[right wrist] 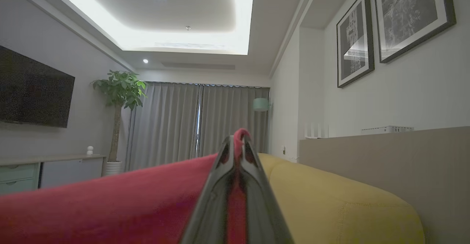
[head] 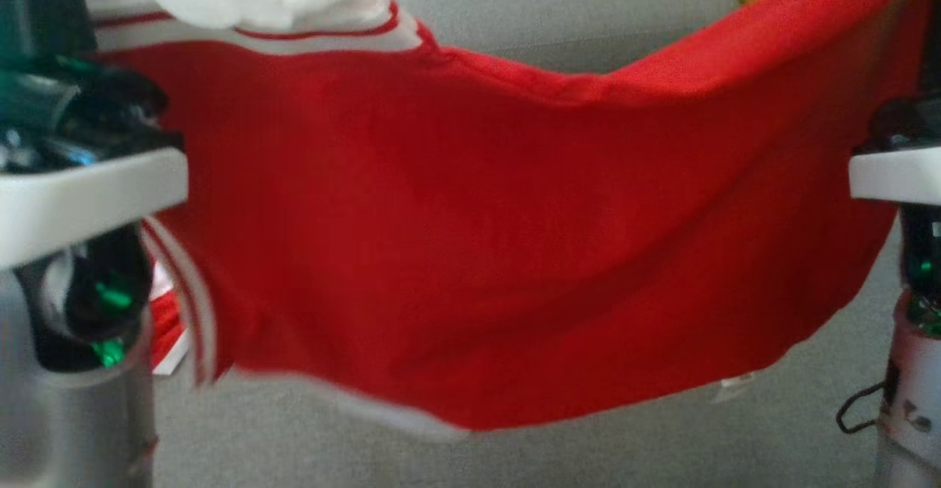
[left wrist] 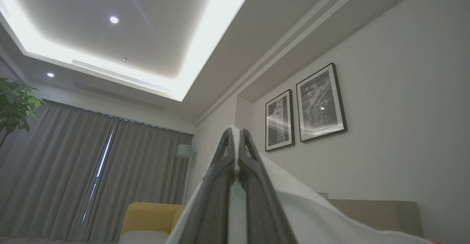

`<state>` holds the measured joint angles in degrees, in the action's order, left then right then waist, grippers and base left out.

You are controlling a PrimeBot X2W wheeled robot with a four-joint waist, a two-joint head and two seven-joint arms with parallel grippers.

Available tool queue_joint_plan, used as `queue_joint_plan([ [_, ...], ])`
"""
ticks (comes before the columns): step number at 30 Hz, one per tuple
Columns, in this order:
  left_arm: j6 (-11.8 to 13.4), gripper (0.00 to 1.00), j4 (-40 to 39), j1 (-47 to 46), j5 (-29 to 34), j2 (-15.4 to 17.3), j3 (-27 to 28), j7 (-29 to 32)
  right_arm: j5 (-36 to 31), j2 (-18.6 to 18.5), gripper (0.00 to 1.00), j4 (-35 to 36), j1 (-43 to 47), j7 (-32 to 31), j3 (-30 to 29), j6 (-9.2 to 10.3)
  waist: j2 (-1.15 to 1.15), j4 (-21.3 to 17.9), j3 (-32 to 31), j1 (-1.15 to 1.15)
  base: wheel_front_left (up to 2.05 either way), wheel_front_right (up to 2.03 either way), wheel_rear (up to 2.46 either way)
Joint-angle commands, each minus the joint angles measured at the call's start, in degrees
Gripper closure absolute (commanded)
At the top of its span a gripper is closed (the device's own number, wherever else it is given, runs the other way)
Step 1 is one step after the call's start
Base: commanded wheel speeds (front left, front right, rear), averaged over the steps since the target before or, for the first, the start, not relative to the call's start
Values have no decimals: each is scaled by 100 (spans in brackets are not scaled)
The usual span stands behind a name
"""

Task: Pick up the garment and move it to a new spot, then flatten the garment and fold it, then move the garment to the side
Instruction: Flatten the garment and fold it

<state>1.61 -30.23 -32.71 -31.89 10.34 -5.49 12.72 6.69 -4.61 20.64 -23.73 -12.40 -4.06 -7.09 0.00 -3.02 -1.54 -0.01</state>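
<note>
Red cloth with white trim, the garment [head: 470, 238] hangs in the air as a sagging sheet between both arms, above a grey cushioned surface [head: 559, 458]. On its left side the left end effector [left wrist: 237, 135] is pressed together on a thin white edge, a shallow bite that could slip if the span is pulled taut. On the right side the right end effector [right wrist: 238, 137] pinches a small red fold, equally slight. Losing either corner would drop the garment in a heap.

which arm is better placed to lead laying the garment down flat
Right, slightly, though both are shut on the garment: the right gripper pinches a plain red edge, while the left gripper holds its bunched white part.
</note>
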Motion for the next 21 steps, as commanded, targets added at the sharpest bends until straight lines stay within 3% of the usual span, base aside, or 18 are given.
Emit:
queue_joint_plan([
  [1,43,100,-96,-357,-21,214,212,139,-23,52,100,199,-79,-179,102,-40,0,-4,77,1,0,0,0],
  [4,37,100,234,-643,-79,312,189,390,-73,92,100,241,-210,-538,92,-40,0,-4,359,1,0,0,0],
  [8,-175,100,1309,-1355,6,458,134,332,-64,101,100,-251,-810,-674,186,-40,0,10,1013,1,0,0,0],
  [12,-410,100,2850,-2460,20,457,98,75,10,130,100,-1427,-2007,-367,65,-40,0,-24,1702,1,0,0,0],
  [18,-675,100,5215,-4530,444,591,-65,-784,-678,26,100,-3682,-4284,646,241,-40,0,16,2483,1,0,0,0],
  [20,-710,100,5802,-5116,512,590,-52,-1166,-808,16,100,-4392,-4960,989,63,-40,0,87,2629,1,0,0,0],
  [21,-710,100,5802,-5116,512,590,-52,-1166,-808,16,100,-4392,-4960,989,63,-40,0,87,2629,1,0,0,0],
])
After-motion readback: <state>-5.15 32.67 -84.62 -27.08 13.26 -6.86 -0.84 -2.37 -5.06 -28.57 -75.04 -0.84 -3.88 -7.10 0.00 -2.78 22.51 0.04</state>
